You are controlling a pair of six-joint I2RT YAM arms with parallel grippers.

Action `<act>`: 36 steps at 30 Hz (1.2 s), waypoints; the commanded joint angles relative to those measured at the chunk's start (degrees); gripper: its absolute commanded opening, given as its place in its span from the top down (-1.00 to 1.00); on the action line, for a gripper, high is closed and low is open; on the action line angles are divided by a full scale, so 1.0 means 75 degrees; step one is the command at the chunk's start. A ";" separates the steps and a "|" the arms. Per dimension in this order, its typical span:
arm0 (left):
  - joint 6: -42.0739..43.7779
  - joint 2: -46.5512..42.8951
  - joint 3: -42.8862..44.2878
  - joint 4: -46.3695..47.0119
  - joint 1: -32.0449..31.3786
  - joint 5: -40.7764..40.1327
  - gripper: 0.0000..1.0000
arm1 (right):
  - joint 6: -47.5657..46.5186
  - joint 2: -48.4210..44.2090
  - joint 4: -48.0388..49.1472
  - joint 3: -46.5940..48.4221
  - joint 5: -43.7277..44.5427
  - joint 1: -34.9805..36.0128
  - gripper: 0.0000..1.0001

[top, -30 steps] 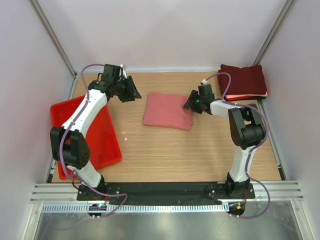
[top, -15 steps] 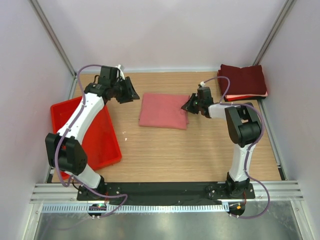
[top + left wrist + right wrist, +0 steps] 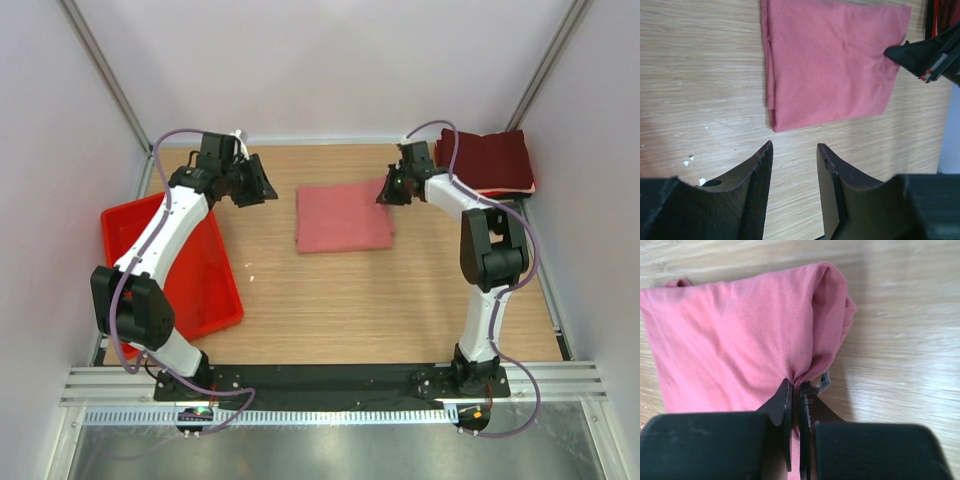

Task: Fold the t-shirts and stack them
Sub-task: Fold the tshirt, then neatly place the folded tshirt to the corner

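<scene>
On the wooden table [image 3: 330, 300] we find the pink shirt [image 3: 343, 217] folded at centre, its edge pinched by the right gripper [image 3: 796, 386], the left gripper [image 3: 794, 146] empty with jaws apart, and stacking on the maroon pile [image 3: 487, 158] apparently outstanding.

Bright, even, diffuse light casts only faint soft shadows, and a pale glare streaks the wooden table [image 3: 900, 355] in the right wrist view, where the grain looks slightly smeared.

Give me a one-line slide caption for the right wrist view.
Right gripper pinches the edge of the folded salmon-pink t-shirt, bunching the cloth on the wooden table.
</scene>
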 commanded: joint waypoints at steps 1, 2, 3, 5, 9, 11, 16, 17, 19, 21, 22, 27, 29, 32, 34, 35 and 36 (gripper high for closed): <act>0.0143 -0.0327 -0.0047 0.0089 -0.0033 0.0084 0.15 | -0.0986 0.0224 -0.1851 0.1277 0.0503 -0.0186 0.98; 0.0131 -0.0327 -0.0059 0.0089 -0.0021 0.0119 0.16 | -0.1115 0.0272 -0.2051 0.1476 0.0597 -0.0186 0.98; 0.0108 -0.0327 -0.0071 0.0100 -0.0021 0.0166 0.16 | -0.1371 0.0296 -0.2354 0.1826 0.0795 -0.0175 0.98; 0.0096 -0.0315 -0.0094 0.0112 -0.0033 0.0202 0.16 | -0.1595 0.0343 -0.2567 0.2156 0.1077 -0.0175 0.98; 0.0049 -0.0245 -0.0094 0.0136 -0.0033 0.0424 0.16 | -0.2134 0.0507 -0.3421 0.3337 0.1745 -0.0303 0.98; 0.0014 -0.0210 -0.0094 0.0136 -0.0032 0.0506 0.16 | -0.2334 0.0531 -0.3634 0.3656 0.1793 -0.0443 0.98; -0.0068 -0.0221 -0.0164 0.0230 -0.0032 0.0764 0.15 | -0.2954 0.0764 -0.4606 0.4921 0.1968 -0.0842 0.98; -0.0068 -0.0221 -0.0165 0.0230 -0.0033 0.0776 0.15 | -0.3002 0.0858 -0.4955 0.5434 0.1969 -0.1017 0.98; -0.0103 -0.0210 -0.0176 0.0229 -0.0021 0.0869 0.15 | -0.3061 0.1197 -0.5413 0.6080 0.1980 -0.1170 0.98; -0.0126 -0.0187 -0.0188 0.0253 -0.0021 0.0928 0.15 | -0.3319 0.1362 -0.5965 0.6957 0.1981 -0.1473 0.98; -0.0138 -0.0186 -0.0200 0.0253 -0.0032 0.0963 0.15 | -0.3354 0.1525 -0.6094 0.7241 0.1934 -0.1510 0.98; -0.0150 -0.0104 -0.0176 0.0265 -0.0021 0.1198 0.14 | -0.3635 0.1972 -0.6729 0.9340 0.1512 -0.2400 0.98; -0.0173 -0.0093 -0.0188 0.0265 -0.0033 0.1256 0.15 | -0.3671 0.1855 -0.6039 0.9214 0.1163 -0.2821 0.98; -0.0209 -0.0057 -0.0223 0.0323 -0.0021 0.1373 0.15 | -0.3601 0.2052 -0.5139 0.9189 0.0656 -0.3478 0.98; -0.0220 0.0024 -0.0235 0.0323 -0.0021 0.1444 0.15 | -0.3775 0.2334 -0.4820 0.9329 0.0412 -0.3689 0.98; -0.0220 0.0048 -0.0223 0.0312 -0.0032 0.1490 0.16 | -0.3765 0.2614 -0.4424 0.9376 0.0445 -0.3818 0.98; -0.0232 0.0071 -0.0223 0.0323 -0.0033 0.1549 0.15 | -0.3753 0.2756 -0.4292 0.9481 0.0480 -0.3877 0.98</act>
